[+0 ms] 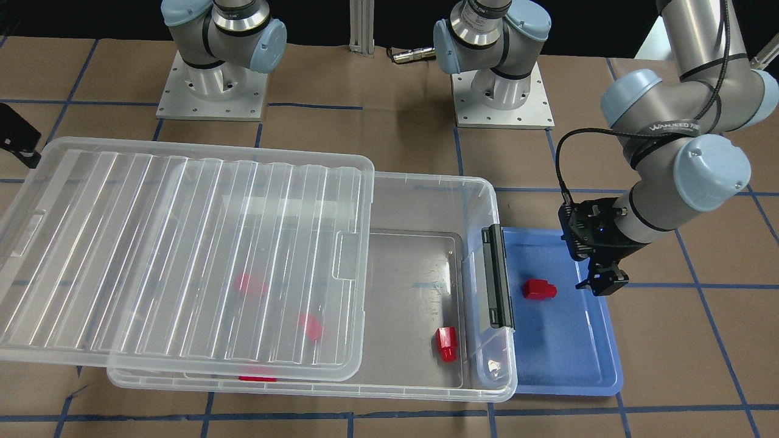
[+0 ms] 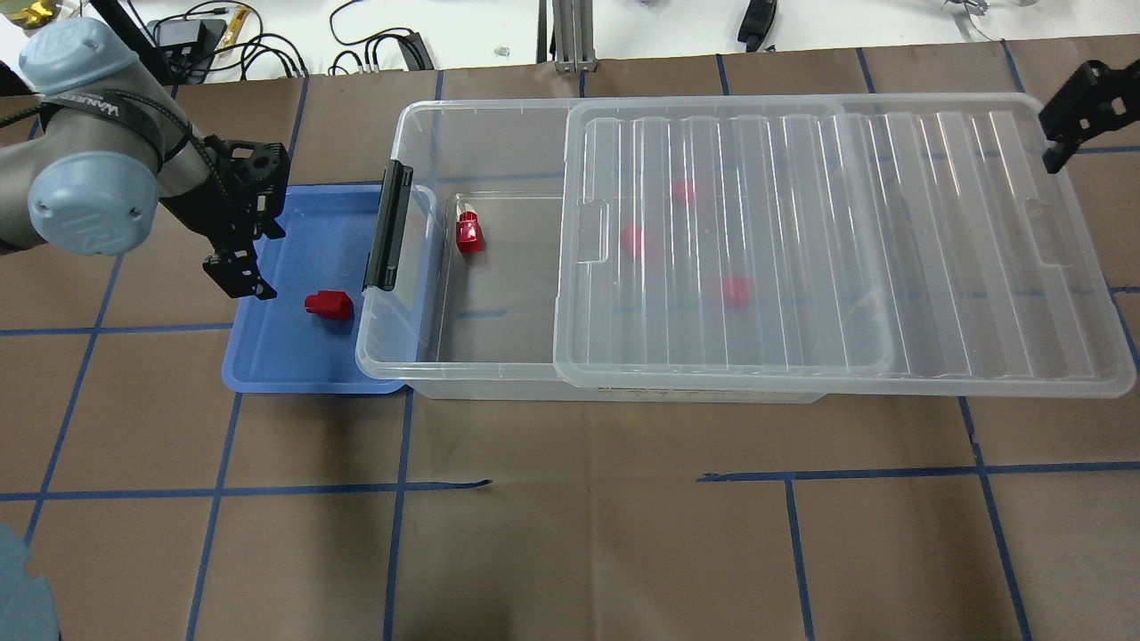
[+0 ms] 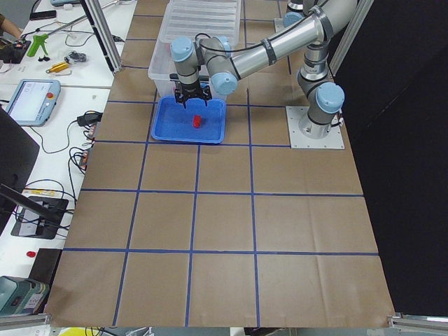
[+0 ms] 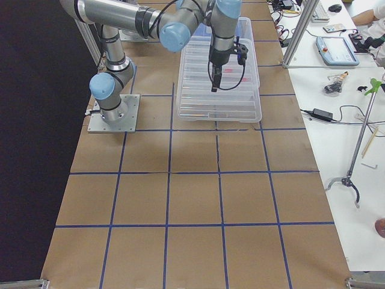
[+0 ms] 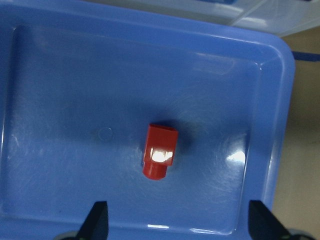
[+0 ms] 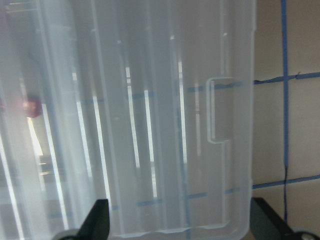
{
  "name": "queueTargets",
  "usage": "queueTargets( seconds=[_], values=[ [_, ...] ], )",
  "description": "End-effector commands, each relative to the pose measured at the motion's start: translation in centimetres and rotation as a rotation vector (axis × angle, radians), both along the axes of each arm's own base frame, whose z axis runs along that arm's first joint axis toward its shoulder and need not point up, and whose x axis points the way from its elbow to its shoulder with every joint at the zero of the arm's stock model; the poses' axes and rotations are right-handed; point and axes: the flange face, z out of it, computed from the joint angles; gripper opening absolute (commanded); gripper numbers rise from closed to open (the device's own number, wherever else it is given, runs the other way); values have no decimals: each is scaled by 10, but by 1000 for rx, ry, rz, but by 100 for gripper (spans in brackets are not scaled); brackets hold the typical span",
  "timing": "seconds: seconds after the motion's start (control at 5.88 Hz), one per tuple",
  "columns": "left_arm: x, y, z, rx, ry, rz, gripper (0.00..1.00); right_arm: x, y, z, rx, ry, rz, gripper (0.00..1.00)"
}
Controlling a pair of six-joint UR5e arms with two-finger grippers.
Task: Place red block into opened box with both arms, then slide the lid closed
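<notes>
The left claw [image 1: 602, 281] hangs open, its fingers [image 5: 98, 219] spread wide and holding nothing. Just below it, apart from both fingers, the block [image 5: 160, 157] lies flat on the floor of the tray [image 1: 563, 350], its stub end toward the claw. In the front view the block sits slightly to the box side of the claw. Beyond the block the tray's edge meets the box [image 1: 435, 178] at the short end that carries the latch [image 1: 499, 277]. Past the latch, in the uncovered part of the box, a second block [image 1: 446, 344] lies close to that end wall.

The right claw [image 2: 1073, 116] is also open, fingers [image 6: 100, 219] wide apart and empty. It hovers over the outer short end of the lid [image 1: 182, 261], with the lid's recessed tab [image 6: 222, 110] beneath it. From there the lid stretches toward the left claw, resting on the box but overhanging its far end, so the latch end is uncovered. Three more blocks [image 2: 684, 191] show blurred through the lid.
</notes>
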Motion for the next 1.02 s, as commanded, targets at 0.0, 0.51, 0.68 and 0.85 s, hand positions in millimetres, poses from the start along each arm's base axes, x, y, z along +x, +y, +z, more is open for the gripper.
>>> queueTargets(
  seconds=[0.0, 0.51, 0.68, 0.85],
  values=[
    [-1, -5, -63, -17, -2, -43, 97, 119, 3, 14, -23, -74, -101, 100],
    [-5, -13, -99, 12, 10, -54, 66, 168, 8, 3, -14, -79, -94, 100],
    [-7, -14, -97, 9, 2, -56, 20, 168, 7, 3, -20, -80, -73, 100],
    [-6, -17, -87, -8, -4, -58, 3, 168, 7, 1, -15, -80, -76, 100]
  ],
)
